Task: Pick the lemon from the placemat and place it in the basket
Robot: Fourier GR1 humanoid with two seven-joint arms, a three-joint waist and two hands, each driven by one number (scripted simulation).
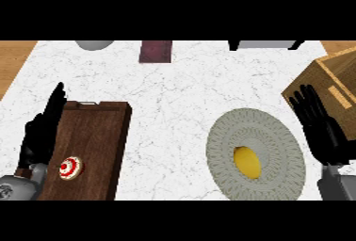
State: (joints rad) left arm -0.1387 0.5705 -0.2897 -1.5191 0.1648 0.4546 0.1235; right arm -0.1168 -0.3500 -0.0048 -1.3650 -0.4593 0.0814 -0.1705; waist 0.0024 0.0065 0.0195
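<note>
The lemon (246, 162) lies on the round grey placemat (278, 136), near its centre. The right hand (321, 129) rests at the mat's 3 o'clock edge, fingers straight, holding nothing. The basket (332, 82), a wooden box, sits at the mat's 1 o'clock. The left hand (42, 132) lies flat, fingers extended, at 9 o'clock of a brown board (94, 141) carrying a red-and-white disc (68, 168).

Yellow lemon (246, 162) on grey ribbed round placemat (274, 136), just left of black right hand (321, 127). Tan wooden basket (334, 80) above that hand. Dark brown wood-grain board (94, 141) right of black left hand (42, 132), carrying a red-and-white ringed disc (69, 167). Counter (173, 89) white marble, grey veins.
</note>
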